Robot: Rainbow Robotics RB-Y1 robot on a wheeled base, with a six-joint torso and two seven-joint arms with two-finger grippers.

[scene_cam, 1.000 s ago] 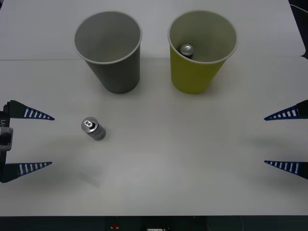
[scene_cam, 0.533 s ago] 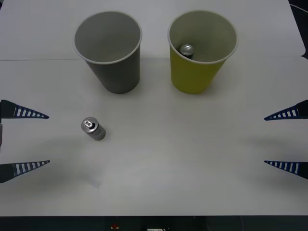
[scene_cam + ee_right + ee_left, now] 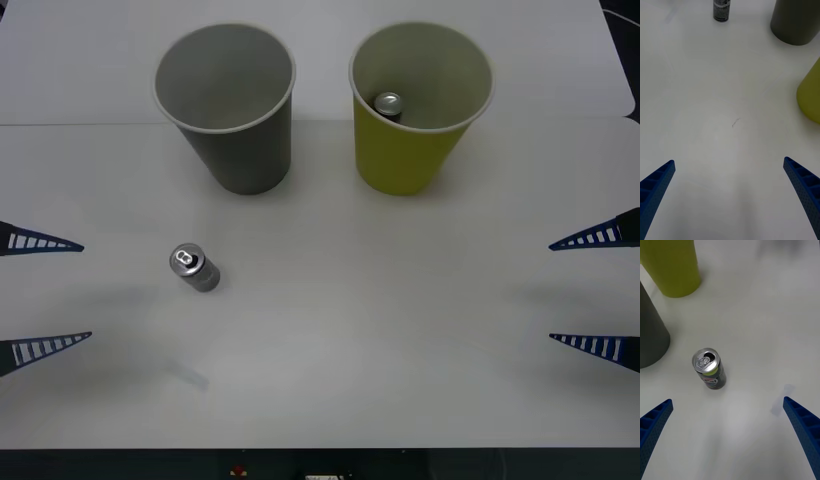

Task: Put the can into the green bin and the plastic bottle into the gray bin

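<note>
- Left hand: fingers spread wide, empty, at the bench edge beside the upright can.
- Right hand: spread wide, empty.
- Second can: inside the green bin.

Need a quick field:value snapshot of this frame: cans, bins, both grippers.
can on table: upright can, in front of the gray bin, nearer the robot's left
can in bin: second can inside the green bin
gray bin: gray bin upright, nothing seen inside
plastic bottle: none seen
left gripper: left gripper open, at the table's left edge, apart from the can
right gripper: right gripper open, at the table's right edge, holding nothing
table: white table
</note>
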